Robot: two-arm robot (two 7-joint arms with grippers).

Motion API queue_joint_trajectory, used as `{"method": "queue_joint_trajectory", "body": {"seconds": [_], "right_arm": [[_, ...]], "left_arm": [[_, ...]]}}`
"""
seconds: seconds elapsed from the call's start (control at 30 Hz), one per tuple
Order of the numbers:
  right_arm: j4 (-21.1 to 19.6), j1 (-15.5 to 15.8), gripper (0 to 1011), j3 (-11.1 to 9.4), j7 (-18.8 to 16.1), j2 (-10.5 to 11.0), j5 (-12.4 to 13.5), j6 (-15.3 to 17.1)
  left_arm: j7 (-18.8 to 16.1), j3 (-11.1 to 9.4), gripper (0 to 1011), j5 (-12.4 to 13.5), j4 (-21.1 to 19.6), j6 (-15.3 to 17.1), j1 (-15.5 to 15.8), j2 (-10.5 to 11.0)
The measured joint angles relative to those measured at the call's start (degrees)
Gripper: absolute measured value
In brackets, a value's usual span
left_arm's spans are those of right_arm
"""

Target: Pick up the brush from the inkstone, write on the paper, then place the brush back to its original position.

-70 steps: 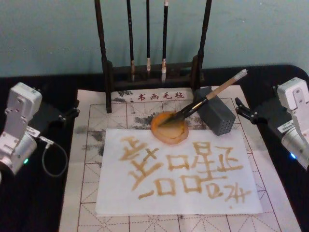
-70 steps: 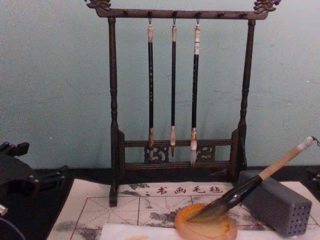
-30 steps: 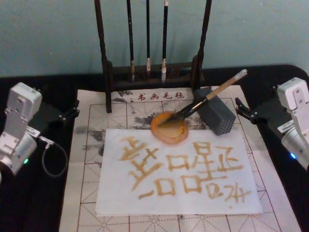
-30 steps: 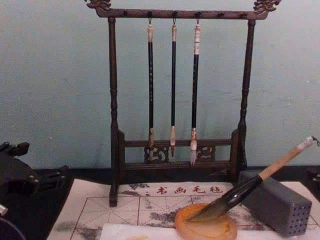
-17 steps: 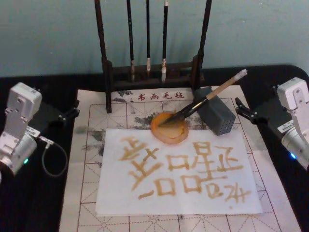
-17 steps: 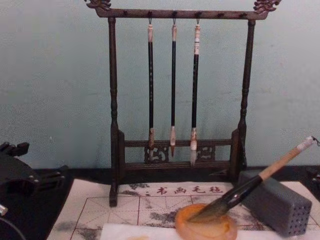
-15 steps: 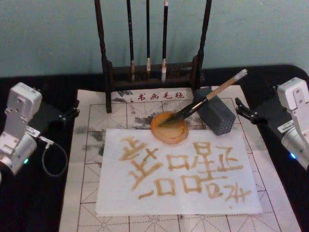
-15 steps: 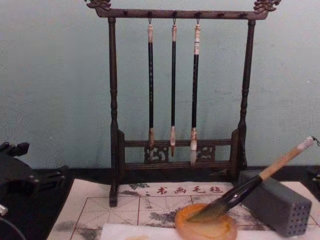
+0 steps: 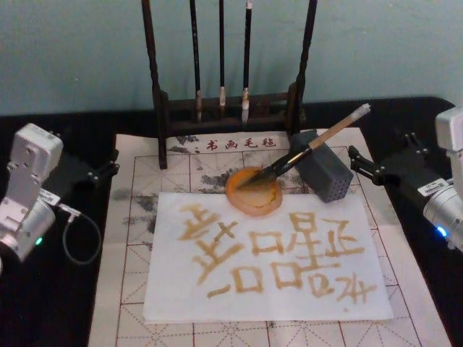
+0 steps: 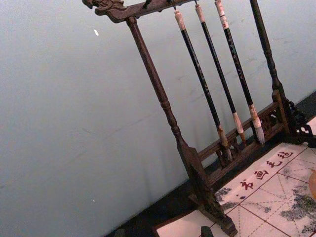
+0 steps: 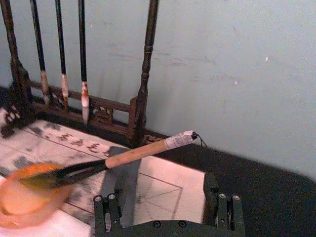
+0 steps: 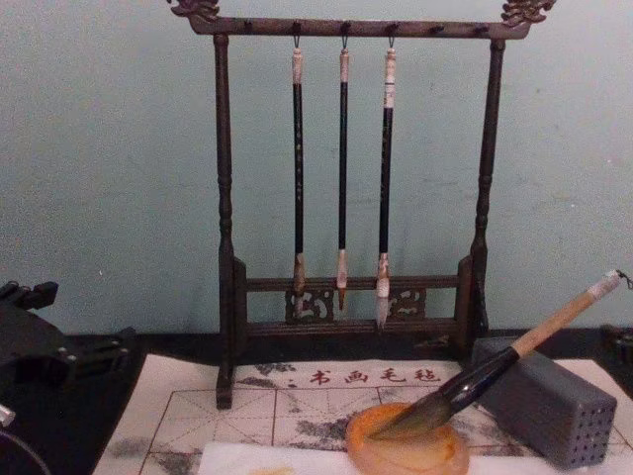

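A: Black surface (image 9: 51, 311), gridded felt mat (image 9: 123, 303) on it. Nearest to the robot: the paper (image 9: 173, 296), crowded with tan characters. Bare room only along its edges.

B: Risk one, then. New strokes likely land over the written ones.

A: The inkstone (image 9: 257, 204) sits on the paper's far edge. The brush (image 9: 318, 139) has its bristles down in the dish, and its handle leans up across the top edge of the grey block (image 9: 329, 177). The cord end sticks out toward the right.

B: And the claws?

A: The right claw (image 9: 354, 160) is just beside the block, apart from the handle, fingers spread, nothing between them. The left claw (image 9: 112, 163) is parked at the mat's left edge, well apart, also looks spread and empty.

B: So a bump on that raised end could roll the brush off the block or lever the wet tip out, spattering the sheet. A shove along the handle might drag the dish, and the paper with it.

A: A pinch too near the cord end would probably let the tip swing. Farthest back: the brush rack (image 9: 228, 108) with three thin brushes (image 9: 221, 50), against the pale wall (image 9: 72, 50). A lift carried too far back could clip it
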State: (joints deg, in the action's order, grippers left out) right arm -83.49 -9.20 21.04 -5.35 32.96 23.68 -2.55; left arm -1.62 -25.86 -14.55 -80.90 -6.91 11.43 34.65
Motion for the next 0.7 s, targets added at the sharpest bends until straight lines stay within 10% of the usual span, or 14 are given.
{"method": "queue_joint_trajectory", "body": {"seconds": [0.7], "right_arm": [[-1.1, 0.7, 1002, -10.4, -4.9, -10.5, 25.3, 16.6]], "left_arm": [[0.0, 0.0, 1001, 0.0, 0.0, 0.0, 0.0, 0.0]]}}
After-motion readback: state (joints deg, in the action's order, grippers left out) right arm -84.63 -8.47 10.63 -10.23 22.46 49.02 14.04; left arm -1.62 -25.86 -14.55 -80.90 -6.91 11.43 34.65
